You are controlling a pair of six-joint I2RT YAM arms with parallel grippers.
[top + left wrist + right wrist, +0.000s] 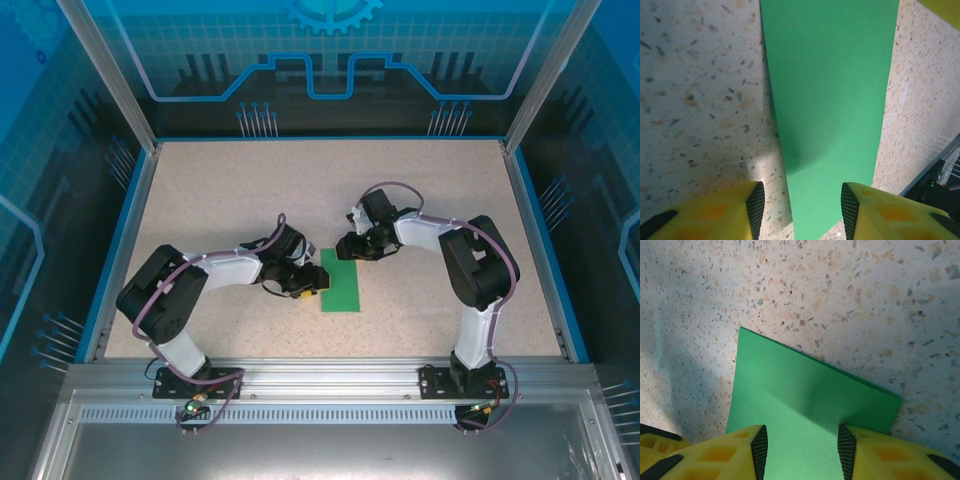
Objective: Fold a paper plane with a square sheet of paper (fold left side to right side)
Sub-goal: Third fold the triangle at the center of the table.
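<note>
**Half-folded paper lay mid-worktop, both hands open over it.**

The speckled worktop [200, 200] had broad bare room all round, its walled edges well away from the work. The green sheet of paper [339, 281] lay flat near the middle as a narrow rectangle, so the left-to-right fold looked made and pressing the crease seemed the step in hand. The left hand [305, 283] sat at its left edge and the right hand [350, 246] at its far end, both with fingers spread and gripping nothing. The next move likely called for pinning one end while lifting a corner.
</note>
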